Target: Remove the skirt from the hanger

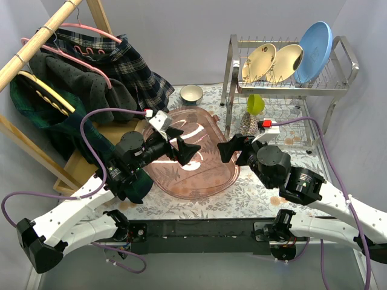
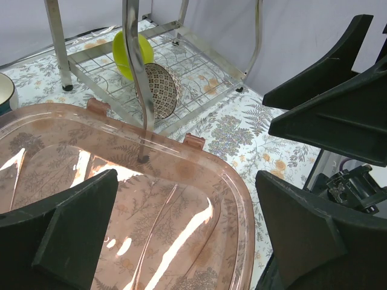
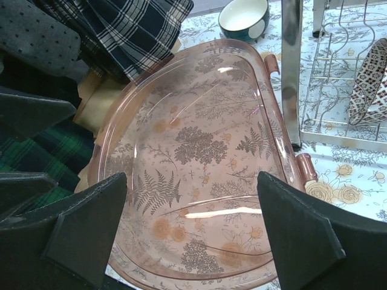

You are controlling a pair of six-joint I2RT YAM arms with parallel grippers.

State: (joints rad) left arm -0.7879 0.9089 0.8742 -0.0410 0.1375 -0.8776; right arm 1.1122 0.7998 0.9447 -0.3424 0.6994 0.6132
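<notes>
At far left the skirt slopes hem-rightward; left end effector and right end effector spread wide.

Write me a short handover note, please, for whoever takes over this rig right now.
Left gripper: open, empty, above the pink tray.
Right gripper: open, empty, above the same tray, facing the left one.
Plaid skirt: hanging from the pink hanger on the wooden rail at far left; neither gripper touches it.
Done: nothing visible.
Left: reach the rail, grip the skirt and free it from the hanger.
</notes>
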